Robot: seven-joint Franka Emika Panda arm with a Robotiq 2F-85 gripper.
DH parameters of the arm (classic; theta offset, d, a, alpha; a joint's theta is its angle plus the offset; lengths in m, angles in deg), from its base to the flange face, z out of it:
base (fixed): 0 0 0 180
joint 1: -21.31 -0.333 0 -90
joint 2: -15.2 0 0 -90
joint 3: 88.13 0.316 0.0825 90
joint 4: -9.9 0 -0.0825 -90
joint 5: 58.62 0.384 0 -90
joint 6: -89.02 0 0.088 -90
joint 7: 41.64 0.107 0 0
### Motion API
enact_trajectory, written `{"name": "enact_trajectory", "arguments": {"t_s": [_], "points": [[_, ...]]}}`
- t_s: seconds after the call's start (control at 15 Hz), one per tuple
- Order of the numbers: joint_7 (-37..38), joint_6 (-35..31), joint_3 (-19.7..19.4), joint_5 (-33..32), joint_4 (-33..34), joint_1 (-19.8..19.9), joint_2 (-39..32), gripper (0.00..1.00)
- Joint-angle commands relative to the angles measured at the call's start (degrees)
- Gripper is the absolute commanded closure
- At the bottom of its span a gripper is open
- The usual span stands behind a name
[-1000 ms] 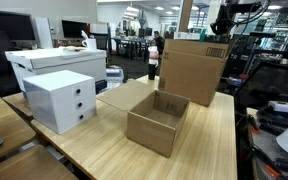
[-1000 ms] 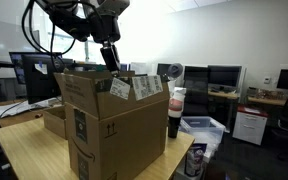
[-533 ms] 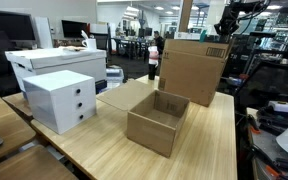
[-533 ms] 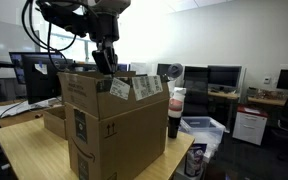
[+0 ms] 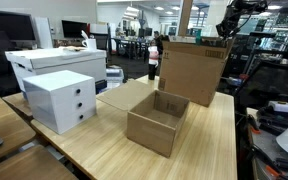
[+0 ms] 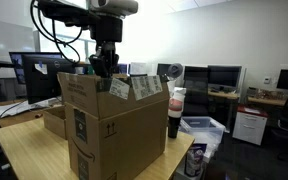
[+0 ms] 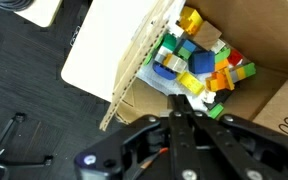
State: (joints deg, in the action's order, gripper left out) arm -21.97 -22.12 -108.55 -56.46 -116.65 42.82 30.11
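While the gripper [image 6: 104, 66] hangs at the open top of the tall cardboard box [image 6: 112, 125], upper centre of frame, its fingers converge; whether shut on anything, cannot tell | coloured blocks [image 7: 199, 58] heaped inside, wrist view upper right | smaller open box [image 5: 157, 122] mid-table, apart.

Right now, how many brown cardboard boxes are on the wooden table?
2. The tall brown cardboard box stands at the back, below the gripper; the low open brown cardboard box sits in front of it. Others may hide behind the tall one.
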Motion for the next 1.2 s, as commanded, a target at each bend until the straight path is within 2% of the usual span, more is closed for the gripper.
{"name": "enact_trajectory", "arguments": {"t_s": [0.0, 0.53, 1.13], "points": [[-3.32, 3.32, -0.85, 3.65, 3.48, -0.10, -3.20, 0.97], [-4.10, 3.46, -0.93, 3.75, 4.09, 0.09, -6.00, 0.97], [-5.38, 5.88, -0.08, 4.73, 4.47, -0.73, -5.15, 0.97]]}}
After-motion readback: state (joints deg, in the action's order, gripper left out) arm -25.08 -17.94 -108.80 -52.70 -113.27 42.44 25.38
